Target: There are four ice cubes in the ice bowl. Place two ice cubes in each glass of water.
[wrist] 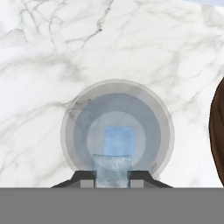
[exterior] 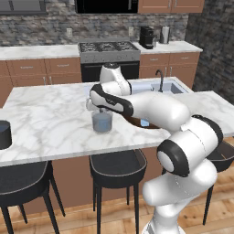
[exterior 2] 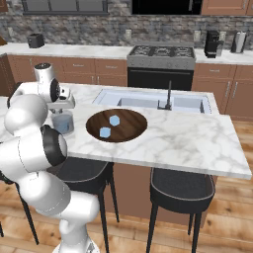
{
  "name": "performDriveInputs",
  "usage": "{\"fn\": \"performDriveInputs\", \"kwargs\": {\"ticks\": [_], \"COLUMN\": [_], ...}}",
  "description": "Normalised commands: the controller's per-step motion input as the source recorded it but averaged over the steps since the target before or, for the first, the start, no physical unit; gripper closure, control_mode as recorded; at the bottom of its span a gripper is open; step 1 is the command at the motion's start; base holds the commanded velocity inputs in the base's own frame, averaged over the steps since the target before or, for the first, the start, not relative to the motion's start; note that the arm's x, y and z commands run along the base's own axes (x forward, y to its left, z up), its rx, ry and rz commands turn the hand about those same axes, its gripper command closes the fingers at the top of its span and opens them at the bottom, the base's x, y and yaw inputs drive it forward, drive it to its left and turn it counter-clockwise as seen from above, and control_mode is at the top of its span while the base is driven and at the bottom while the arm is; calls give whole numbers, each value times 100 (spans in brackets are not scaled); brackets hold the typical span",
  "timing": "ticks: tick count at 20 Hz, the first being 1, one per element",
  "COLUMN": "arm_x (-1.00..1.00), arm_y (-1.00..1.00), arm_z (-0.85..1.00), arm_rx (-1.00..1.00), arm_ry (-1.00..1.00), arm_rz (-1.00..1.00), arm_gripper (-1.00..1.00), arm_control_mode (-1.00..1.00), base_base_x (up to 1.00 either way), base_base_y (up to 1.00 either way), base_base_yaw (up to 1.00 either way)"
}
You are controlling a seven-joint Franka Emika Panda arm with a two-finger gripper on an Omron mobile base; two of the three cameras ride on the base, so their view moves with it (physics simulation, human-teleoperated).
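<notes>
Hand (wrist: pixel 112 177) is clenching an ice cube (wrist: pixel 112 168), hanging right over the see-through glass (wrist: pixel 117 131); another cube (wrist: pixel 119 141) is sitting inside, directly below. Ice bowl (wrist: pixel 217 131) is lying off to the hand's side on the desk (wrist: pixel 52 52). Risk: off-centre release clipping the rim, cube bouncing out.

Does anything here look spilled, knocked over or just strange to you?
Nothing stands out. The see-through glass stands upright on the marble counter with no spill around it, one ice cube inside, and two cubes lie in the brown bowl.
</notes>
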Motion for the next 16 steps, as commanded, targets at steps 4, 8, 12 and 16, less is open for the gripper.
{"fn": "performDriveInputs", "kwargs": {"ticks": [4,8,12,16], "arm_x": [0,1,9,4], "arm_y": [0,0,0,0], "arm_z": [-18,-8,0,0], "arm_rx": [0,0,0,0], "arm_ry": [0,0,0,0], "arm_rz": [0,0,0,0], "arm_gripper": [100,100,100,100], "arm_control_mode": [-100,-100,-100,-100], "base_base_x": [0,0,0,0], "base_base_y": [0,0,0,0], "base_base_yaw": [0,0,0,0]}}
